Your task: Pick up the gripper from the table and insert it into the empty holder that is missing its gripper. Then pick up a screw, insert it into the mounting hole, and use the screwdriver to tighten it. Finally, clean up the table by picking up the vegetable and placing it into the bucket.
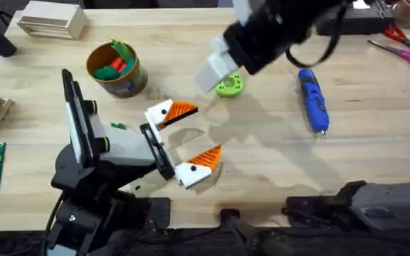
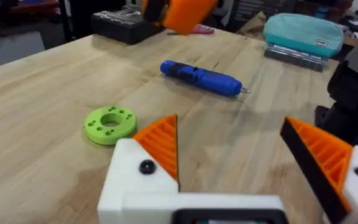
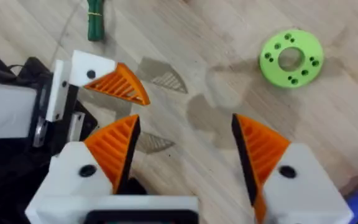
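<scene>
Both holders of the left gripper [image 1: 191,139] appear to carry an orange wedge: one tip near [image 1: 180,110] and one near [image 1: 206,158] in the overhead view, fingers spread well apart with nothing between them. So the insertion looks done as far as these views show, and I judge the coming move to concern the screw and the screwdriver [image 1: 313,101].

The screwdriver lies on the bench [image 1: 376,142] on the right half, well apart from the left gripper and much nearer the right arm. Its long axis runs roughly away from the robot, with the thin metal bit at the near end, pointing back toward the arm bases (the left wrist view shows the bit at [image 2: 244,91]). No screw can be made out.

The right gripper [image 3: 185,149] hangs above the middle of the bench, its orange pads wide apart and empty, just beside the lime-green ring [image 1: 229,85]. The screwdriver lies to its right, so the right arm is the natural one to take it, closing across the barrel.

The tiny dark green vegetable [image 1: 118,126] lies on the bench near the left arm, just in front of the bucket [image 1: 116,67], which already holds bigger toy pieces.
</scene>
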